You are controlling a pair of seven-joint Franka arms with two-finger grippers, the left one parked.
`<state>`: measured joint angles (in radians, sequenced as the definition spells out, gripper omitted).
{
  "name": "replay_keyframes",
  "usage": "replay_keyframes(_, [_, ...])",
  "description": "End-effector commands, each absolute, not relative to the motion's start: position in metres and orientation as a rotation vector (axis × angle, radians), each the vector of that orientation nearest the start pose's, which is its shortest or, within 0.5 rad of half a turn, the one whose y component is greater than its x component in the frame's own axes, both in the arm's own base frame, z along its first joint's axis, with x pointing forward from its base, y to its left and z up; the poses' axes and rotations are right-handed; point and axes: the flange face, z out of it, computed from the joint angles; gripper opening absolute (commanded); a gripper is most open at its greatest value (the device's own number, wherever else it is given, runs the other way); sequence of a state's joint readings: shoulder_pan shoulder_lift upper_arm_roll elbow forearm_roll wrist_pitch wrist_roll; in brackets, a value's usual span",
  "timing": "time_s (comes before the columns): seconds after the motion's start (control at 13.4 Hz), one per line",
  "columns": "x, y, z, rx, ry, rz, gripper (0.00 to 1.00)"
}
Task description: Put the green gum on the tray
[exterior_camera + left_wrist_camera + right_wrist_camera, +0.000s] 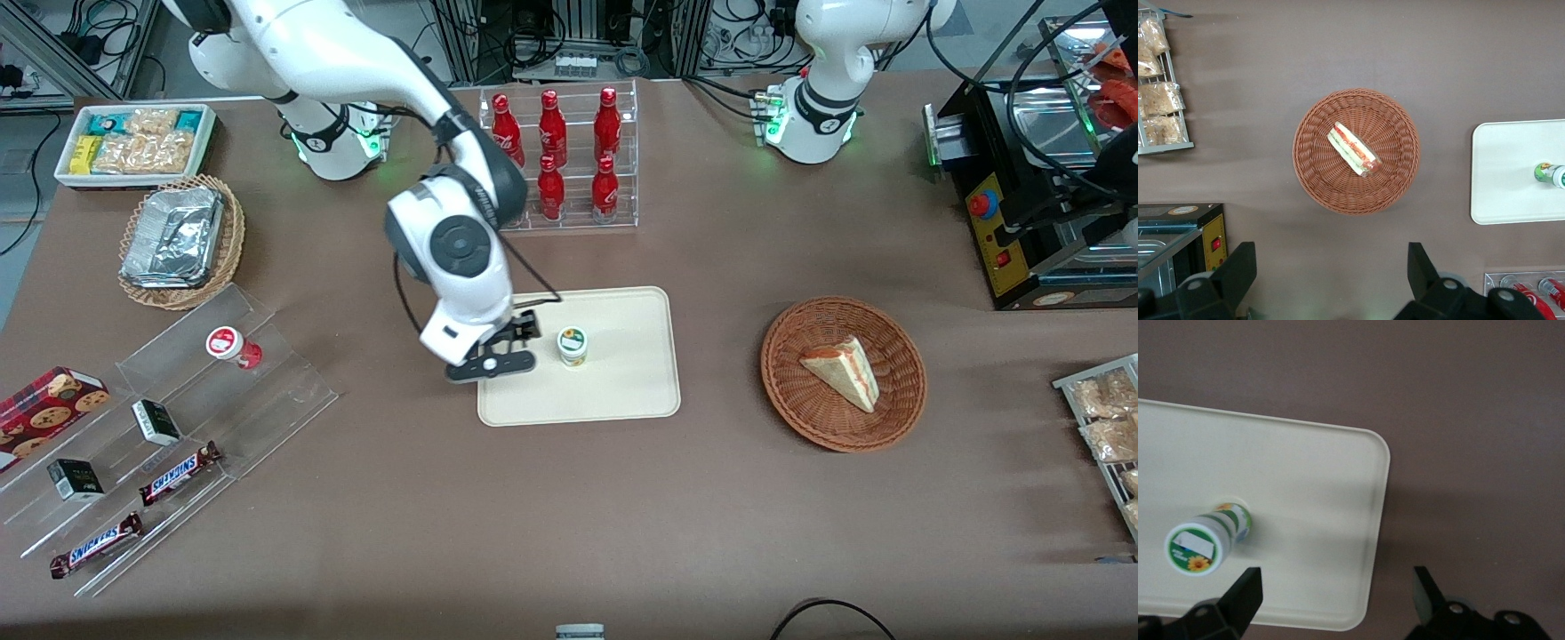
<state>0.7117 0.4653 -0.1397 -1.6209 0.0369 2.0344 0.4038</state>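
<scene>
The green gum (573, 346) (1203, 539) stands upright on the cream tray (622, 391) (1305, 487), its white lid with the green-rimmed label facing up. The bottle also shows at the edge of the left wrist view as the green gum (1551, 174) on the tray (1511, 173). My right gripper (516, 342) (1338, 593) hovers open above the tray's edge toward the working arm's end, beside the gum and apart from it. Nothing is between its fingers (1245, 593).
A clear rack of red cola bottles (569, 160) stands farther from the front camera than the tray. A wicker basket with a sandwich (843, 372) lies toward the parked arm's end. A clear stepped shelf with a red gum bottle (233, 347) and snack bars lies toward the working arm's end.
</scene>
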Motion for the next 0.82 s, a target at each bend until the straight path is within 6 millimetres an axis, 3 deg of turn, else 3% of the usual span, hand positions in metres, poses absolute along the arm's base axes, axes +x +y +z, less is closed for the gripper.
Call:
replay_keyframes(0.0, [0.565, 0.329, 0.377, -3.142, -0.311, 0.141, 1.0])
replay_keyframes(0.37, [0.599, 0.197, 0.431, -3.069, -0.138, 0.204, 1.0])
replay_keyframes(0.6, [0.607, 0.113, 0.446, -3.052, -0.115, 0.214, 1.0])
replay_keyframes(0.74, [0.603, 0.073, 0.453, -3.049, -0.049, 0.192, 1.0])
